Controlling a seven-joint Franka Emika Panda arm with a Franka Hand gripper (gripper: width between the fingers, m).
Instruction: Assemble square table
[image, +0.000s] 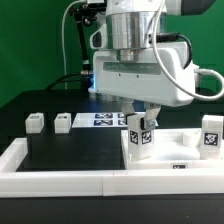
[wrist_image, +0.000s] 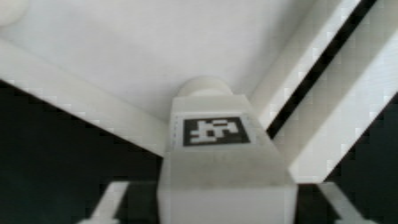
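Observation:
The square table's white top (image: 172, 152) lies flat at the exterior view's right, against the white rim bar. My gripper (image: 140, 120) is shut on a chunky white tagged leg (image: 138, 136), which stands upright over the top's near-left corner. In the wrist view this leg (wrist_image: 217, 140) fills the middle, its tag facing the camera, with my gripper (wrist_image: 217, 205) round it and the fingers (wrist_image: 111, 200) on either side of it. The top (wrist_image: 125, 60) spreads beyond it. Another leg (image: 210, 136) stands at the top's near-right corner. Two loose legs (image: 36, 122) (image: 62, 122) rest on the black surface at the left.
The marker board (image: 100, 121) lies flat behind the gripper. White rim bars (image: 60, 182) edge the black surface along the front and left; one bar (wrist_image: 338, 90) runs beside the top in the wrist view. Cables hang behind the arm.

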